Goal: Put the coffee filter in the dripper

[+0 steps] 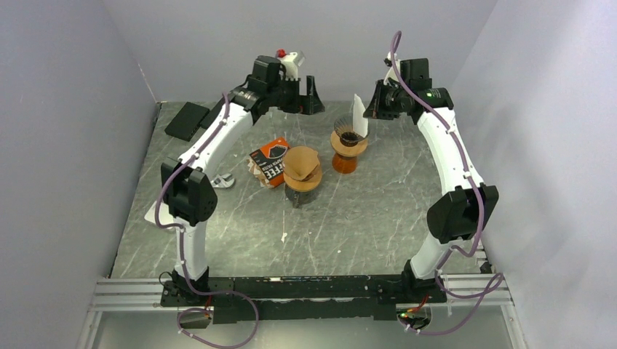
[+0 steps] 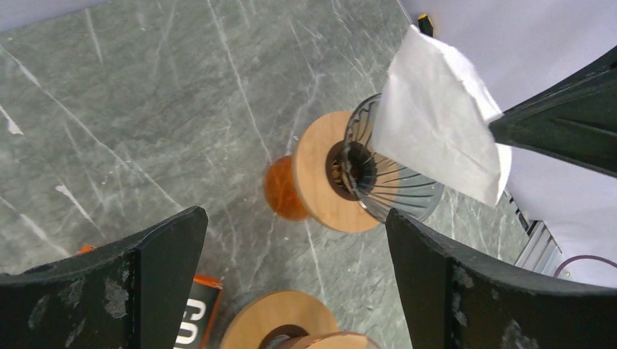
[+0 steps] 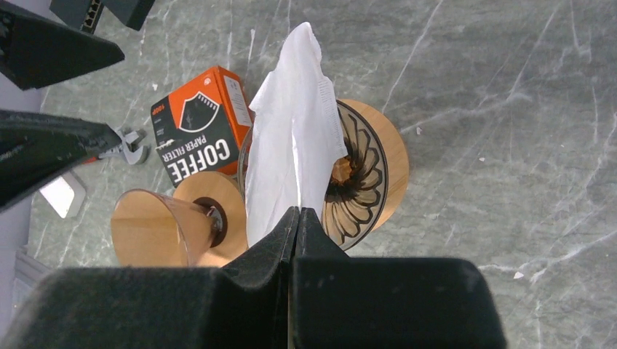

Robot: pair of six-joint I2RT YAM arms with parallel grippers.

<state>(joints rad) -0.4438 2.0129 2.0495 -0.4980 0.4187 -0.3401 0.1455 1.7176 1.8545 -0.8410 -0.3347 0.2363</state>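
box (image 1: 270, 161) left | cone stand (image 1: 302, 174) middle | dripper (image 1: 349, 143) right, filter (image 1: 359, 115) above

Lab test cell: plain walls (image 1: 65, 145) boxing marble-look tabletop (image 1: 349, 233), aluminium mounting rail (image 1: 124, 294) at edge.

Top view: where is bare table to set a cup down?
Bare: the grey marble table nearer than the orange cardboard box. Crowded: around that box, the wood-collared dripper and the ribbed glass dripper.

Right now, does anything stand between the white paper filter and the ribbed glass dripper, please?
Nothing visible: the right tool holds the white paper filter over the ribbed glass dripper, whose cone looks empty.
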